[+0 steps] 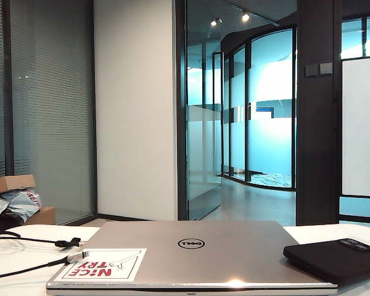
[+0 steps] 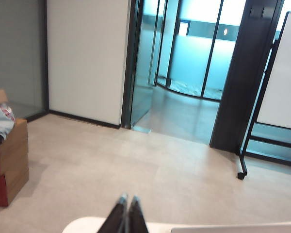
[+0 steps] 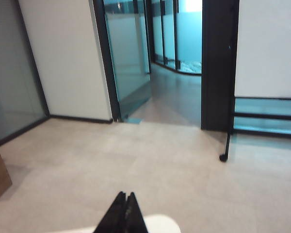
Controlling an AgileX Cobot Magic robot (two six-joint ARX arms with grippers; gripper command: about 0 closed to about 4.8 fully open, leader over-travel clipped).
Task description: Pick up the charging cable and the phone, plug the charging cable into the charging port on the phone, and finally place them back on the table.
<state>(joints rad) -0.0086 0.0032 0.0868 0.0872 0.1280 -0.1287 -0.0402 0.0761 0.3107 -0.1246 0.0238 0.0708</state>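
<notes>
Left pincer [image 2: 126,200]: mine; clenched, empty, above surface [image 1: 12,262] edge
Right pincer [image 3: 125,195]: same
Cable [image 1: 24,242]: beside laptop [image 1: 197,253]
Phone [image 1: 336,259]: lying flat

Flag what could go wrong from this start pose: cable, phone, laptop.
1. The phone lies partly on the laptop edge, so it sits tilted; a grasp could tip it or scrape the lid.
2. The charging cable has its plug tip resting on the laptop's sticker corner; pulling it could drag the cord across the lid.
3. Left end effector and right end effector are shut and aimed past the table; both must open before any pick.
</notes>
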